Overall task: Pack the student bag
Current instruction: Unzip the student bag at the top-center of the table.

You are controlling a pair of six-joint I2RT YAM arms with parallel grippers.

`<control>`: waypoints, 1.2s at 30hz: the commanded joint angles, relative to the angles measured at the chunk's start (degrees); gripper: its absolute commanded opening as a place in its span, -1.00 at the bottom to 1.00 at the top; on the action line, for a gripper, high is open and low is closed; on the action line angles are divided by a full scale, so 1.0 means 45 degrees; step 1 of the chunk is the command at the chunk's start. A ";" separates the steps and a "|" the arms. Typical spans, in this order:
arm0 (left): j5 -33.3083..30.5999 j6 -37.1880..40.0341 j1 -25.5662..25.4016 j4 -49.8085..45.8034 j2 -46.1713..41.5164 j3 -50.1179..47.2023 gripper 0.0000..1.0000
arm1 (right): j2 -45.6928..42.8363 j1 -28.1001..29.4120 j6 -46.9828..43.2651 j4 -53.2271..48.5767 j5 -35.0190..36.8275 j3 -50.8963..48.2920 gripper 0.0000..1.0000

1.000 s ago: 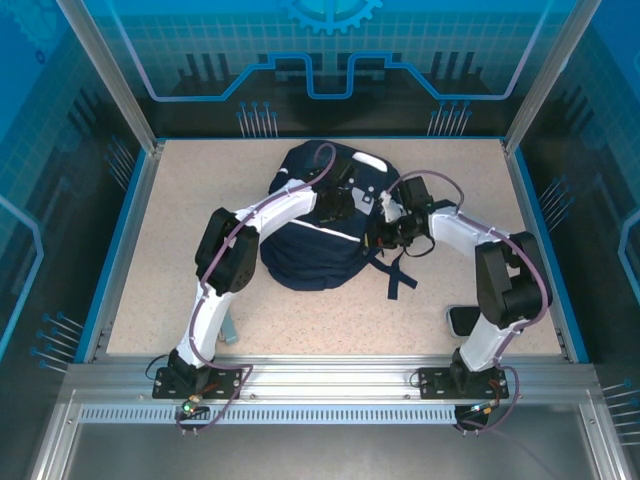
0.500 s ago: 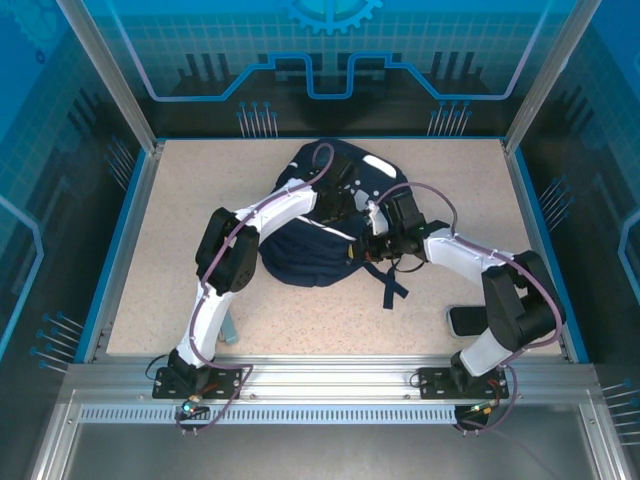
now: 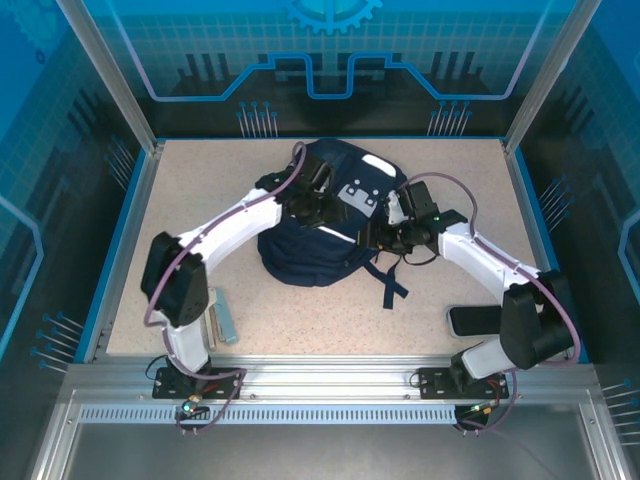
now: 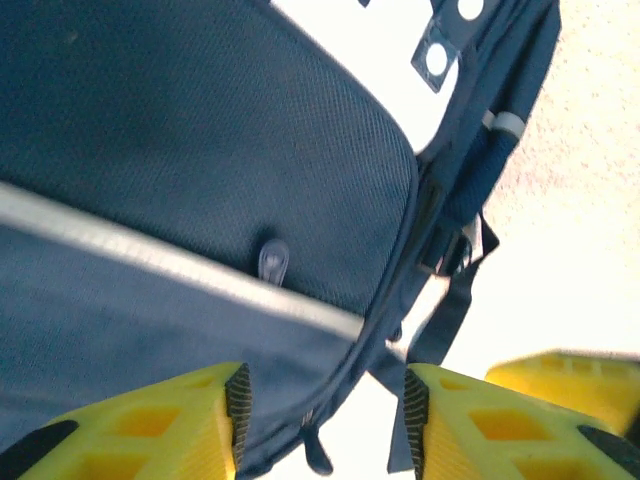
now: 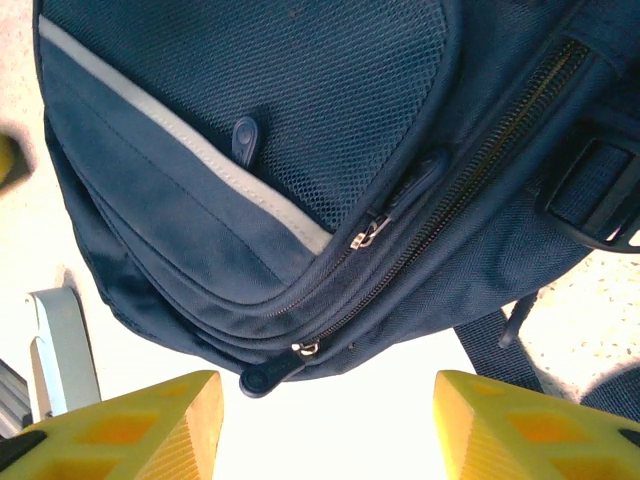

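Hovering over student bag [image 3: 300, 255]: L gripper [image 4: 322, 405] jaws spread, mesh pocket [image 4: 200, 150] just ahead. R gripper [image 5: 320, 415] spread too, zipper pull [image 5: 265, 378] just ahead betw. fingers, untouched.

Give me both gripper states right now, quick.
Left gripper: open, jaws apart over the student bag, gripping nothing.
Right gripper: open, jaws apart at the bag's edge, gripping nothing.

Jaws apart, left end effector [image 4: 322, 400] and right end effector [image 5: 328, 410] hover
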 commanded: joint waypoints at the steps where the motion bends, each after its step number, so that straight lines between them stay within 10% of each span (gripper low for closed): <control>1: 0.0371 -0.0206 -0.0529 -0.0180 -0.1146 -0.1427 0.02 | 0.0608 -0.0137 0.1090 -0.1095 0.0082 0.0790 0.18; 15: 0.1179 -0.4329 -0.1970 0.2474 -0.0765 -0.3478 0.20 | 0.1277 -0.0426 0.2714 -0.0846 0.0187 0.0735 0.21; 36: 0.0546 -0.5626 -0.1968 0.2560 0.0422 -0.3310 -0.46 | 0.0786 -0.0964 0.2643 -0.1495 0.0952 0.0231 0.21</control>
